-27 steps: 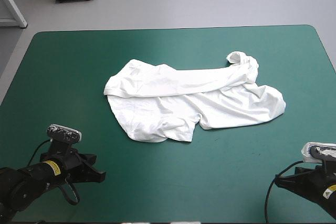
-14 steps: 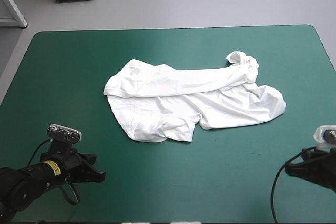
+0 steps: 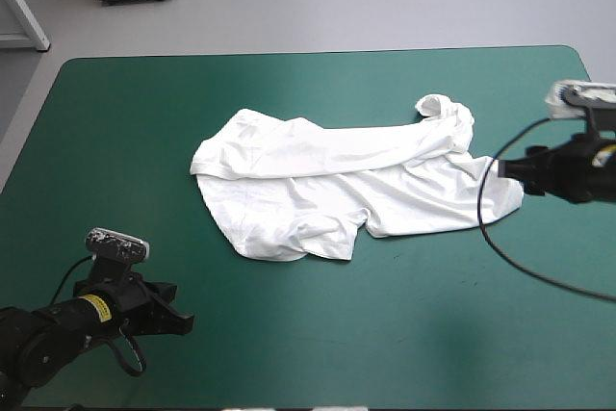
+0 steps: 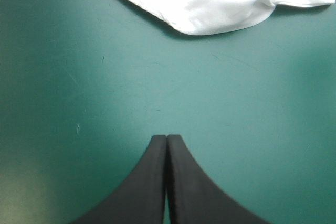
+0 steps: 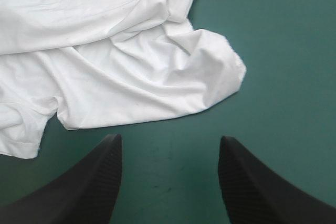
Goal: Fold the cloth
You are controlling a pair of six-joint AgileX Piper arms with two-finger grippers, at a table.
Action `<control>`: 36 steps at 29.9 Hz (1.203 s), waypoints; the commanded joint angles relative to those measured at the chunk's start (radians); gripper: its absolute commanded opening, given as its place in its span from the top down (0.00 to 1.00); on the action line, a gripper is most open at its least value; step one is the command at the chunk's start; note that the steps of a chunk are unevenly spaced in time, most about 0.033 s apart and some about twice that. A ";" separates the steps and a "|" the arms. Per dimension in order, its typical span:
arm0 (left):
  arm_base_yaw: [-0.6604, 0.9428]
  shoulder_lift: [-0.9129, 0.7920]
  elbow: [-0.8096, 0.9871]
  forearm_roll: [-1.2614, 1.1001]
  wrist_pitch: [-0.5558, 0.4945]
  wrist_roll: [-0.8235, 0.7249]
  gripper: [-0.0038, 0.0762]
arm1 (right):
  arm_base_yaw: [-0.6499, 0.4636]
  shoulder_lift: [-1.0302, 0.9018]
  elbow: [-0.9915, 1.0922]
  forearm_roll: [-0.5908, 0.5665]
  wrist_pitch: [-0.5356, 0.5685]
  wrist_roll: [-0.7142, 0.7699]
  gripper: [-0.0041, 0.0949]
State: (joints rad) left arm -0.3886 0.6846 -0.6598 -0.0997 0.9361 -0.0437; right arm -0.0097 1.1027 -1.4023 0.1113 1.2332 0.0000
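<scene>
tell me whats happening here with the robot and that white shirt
A two-armed robot is about to fold a white T-shirt that lies crumpled and partly spread on the teal-green table. The right end effector is open beside the shirt's right edge, gripping nothing yet. The left end effector is shut, back near the table's near left corner.

**Arm pose, both sides**

My left arm (image 3: pixel 43 339) lies low at the near left, reaching forward and to the right. The left gripper (image 3: pixel 181 321) is closed: its wrist view shows the two black fingers (image 4: pixel 152 182) pressed together along their length into one pointed arch. My right arm (image 3: pixel 577 166) comes in from the right side, farther forward than the left arm, and points left. The right gripper (image 3: pixel 502 168) is spread wide, with its black fingers (image 5: pixel 89 182) standing well apart.
</scene>
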 commanded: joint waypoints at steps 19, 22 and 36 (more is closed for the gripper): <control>-0.008 0.008 -0.027 -0.012 -0.062 -0.010 0.98 | 0.382 0.950 -0.903 -0.089 0.016 -0.044 0.31; -0.008 0.008 -0.027 -0.012 -0.062 -0.010 0.98 | 0.414 0.992 -0.888 -0.100 0.016 -0.046 0.31; -0.008 0.008 -0.027 -0.012 -0.062 -0.010 0.98 | 0.428 1.163 -0.859 -0.052 0.016 -0.024 0.31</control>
State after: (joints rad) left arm -0.3886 0.6846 -0.6598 -0.0997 0.9287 -0.0437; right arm 0.4212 2.3146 -2.2346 0.0310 1.2446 -0.0277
